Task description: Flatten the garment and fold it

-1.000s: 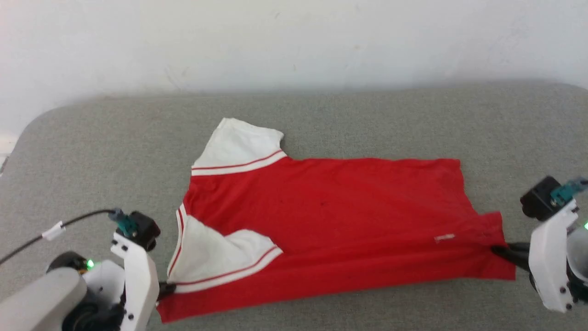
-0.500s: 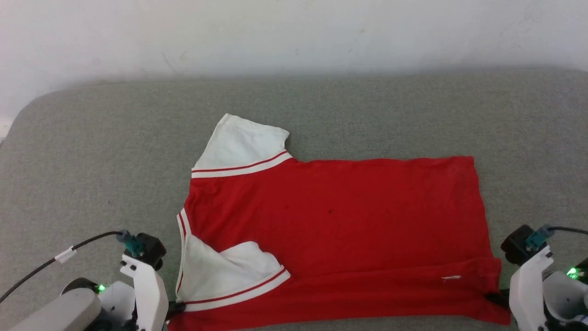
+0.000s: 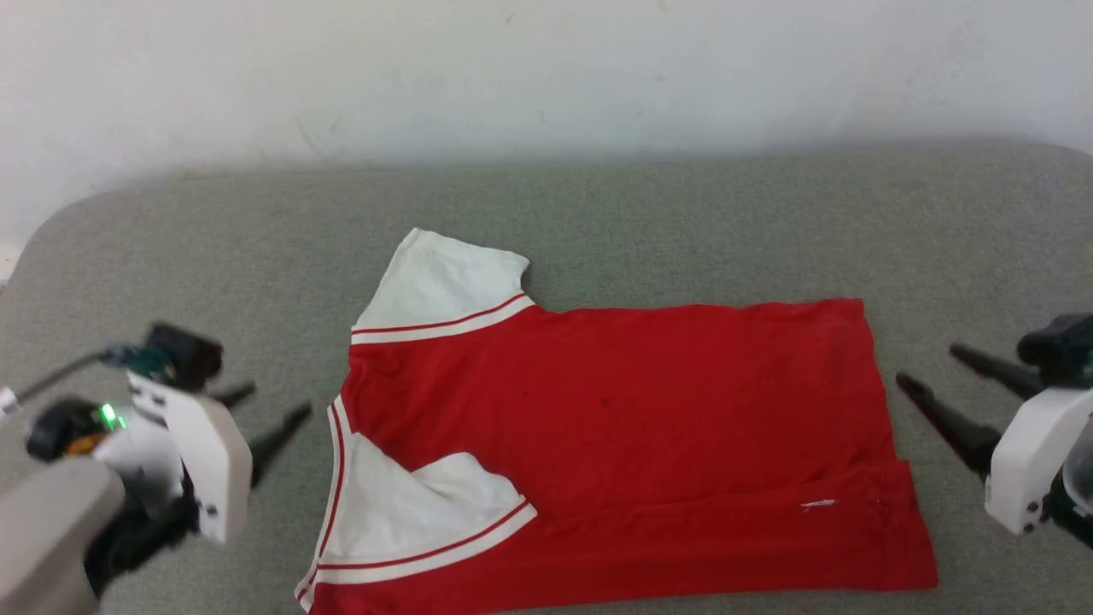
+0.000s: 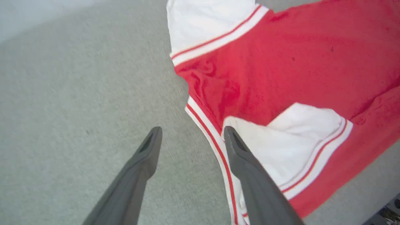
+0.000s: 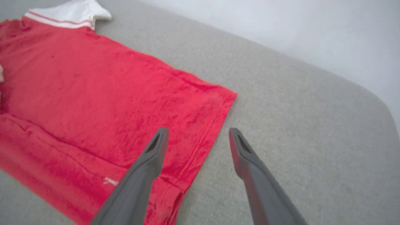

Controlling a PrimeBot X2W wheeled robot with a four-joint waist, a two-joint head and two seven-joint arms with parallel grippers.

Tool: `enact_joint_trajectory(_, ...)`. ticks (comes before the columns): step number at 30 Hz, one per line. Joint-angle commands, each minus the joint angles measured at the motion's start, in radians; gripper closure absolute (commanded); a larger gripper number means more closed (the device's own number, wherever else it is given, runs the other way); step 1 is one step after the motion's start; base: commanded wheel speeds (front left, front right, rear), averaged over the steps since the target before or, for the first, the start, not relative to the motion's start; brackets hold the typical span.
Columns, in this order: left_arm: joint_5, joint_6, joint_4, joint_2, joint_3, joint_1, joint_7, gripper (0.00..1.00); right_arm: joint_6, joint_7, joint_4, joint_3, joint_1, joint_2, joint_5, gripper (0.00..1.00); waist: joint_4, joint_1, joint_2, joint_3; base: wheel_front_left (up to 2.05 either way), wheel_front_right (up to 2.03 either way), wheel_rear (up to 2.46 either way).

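Both grippers have let go and drawn back | left gripper (image 3: 275,403) jaws apart beside collar end; right gripper (image 3: 928,363) jaws apart beside hem | garment (image 3: 615,427) flat on bench (image 3: 683,222) between them, near edge folded in | next, likely: regrip far edge at far sleeve (image 3: 444,278)

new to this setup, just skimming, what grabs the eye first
The red jersey lies spread sideways across the grey padded surface, its near white sleeve folded over onto the red body. The left pincer stands open by the collar end, the right pincer open by the hem, neither holding cloth.
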Motion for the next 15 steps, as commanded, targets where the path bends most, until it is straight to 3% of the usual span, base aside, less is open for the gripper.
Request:
enact_joint_trajectory(1, 0.029, 0.021, -0.007, 0.006, 0.027, -0.043, -0.037, 0.00, -0.001, -0.045, -0.009, -0.057, 0.024, 0.033, -0.027, 0.00, -0.007, 0.0000, -0.0001, 0.007, 0.00, 0.00, 0.00)
enact_joint_trajectory(6, 0.096, 0.052, 0.026, -0.012, 0.059, -0.149, -0.071, 0.00, -0.001, -0.152, -0.055, -0.272, 0.086, 0.155, -0.157, 0.00, -0.031, 0.0000, -0.0001, 0.034, 0.00, 0.00, 0.00)
enact_joint_trajectory(15, 0.123, 0.050, 0.170, -0.100, 0.067, -0.379, 0.057, 0.00, -0.001, -0.250, -0.299, -0.568, 0.210, 0.434, -0.388, 0.00, -0.106, 0.0000, -0.0001, 0.143, 0.00, 0.00, 0.00)
